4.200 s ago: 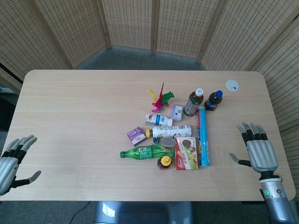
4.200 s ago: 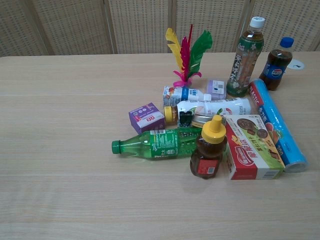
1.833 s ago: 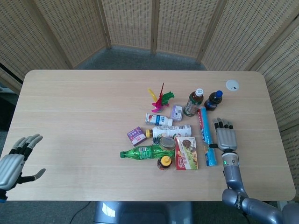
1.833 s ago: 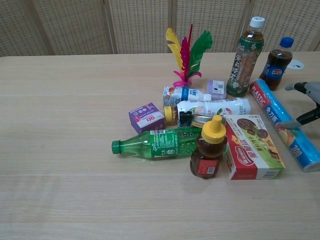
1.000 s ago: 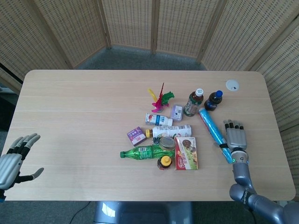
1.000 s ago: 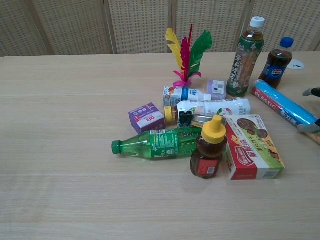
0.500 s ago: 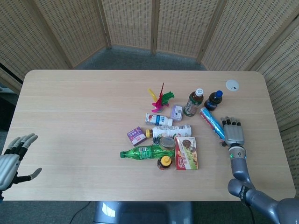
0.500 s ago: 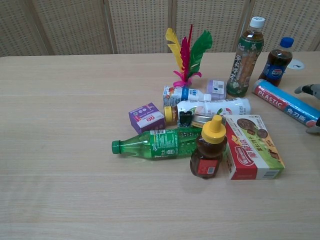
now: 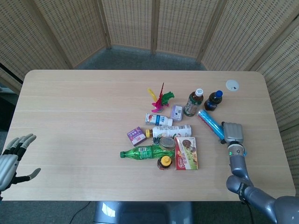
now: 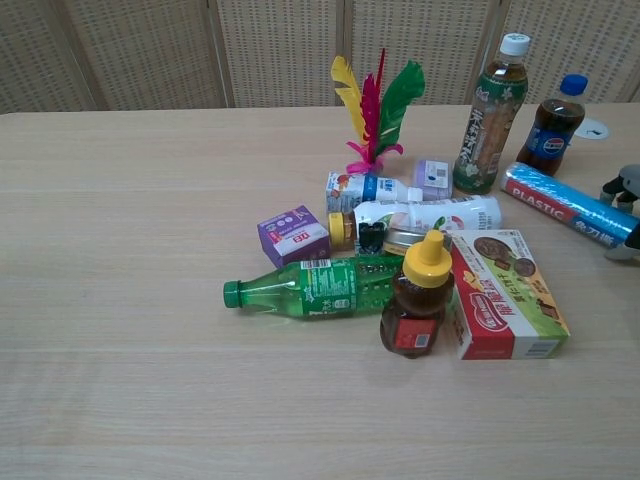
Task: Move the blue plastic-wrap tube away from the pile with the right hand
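Note:
The blue plastic-wrap tube (image 9: 211,124) lies slanted on the table at the right of the pile, its far end by the cola bottle (image 9: 213,100). My right hand (image 9: 233,132) sits at the tube's near end with fingers curled over it. In the chest view the tube (image 10: 565,205) runs to the right edge, where the right hand (image 10: 624,190) grips it, fingers above and thumb below. The tube lies apart from the cookie box (image 9: 186,152). Low at the left, over the table's left edge, my left hand (image 9: 11,161) has its fingers spread and holds nothing.
The pile holds a feather shuttlecock (image 9: 159,99), a green tea bottle (image 9: 193,102), a small purple box (image 9: 136,136), a lying green bottle (image 9: 145,152), a honey bottle (image 9: 164,162) and a white bottle (image 9: 173,131). A white disc (image 9: 232,85) lies at the back right.
The tube's near end has swung further right and back, away from the cookie box. The right hand moved with it and its fingers have curled in. The left hand stayed put.

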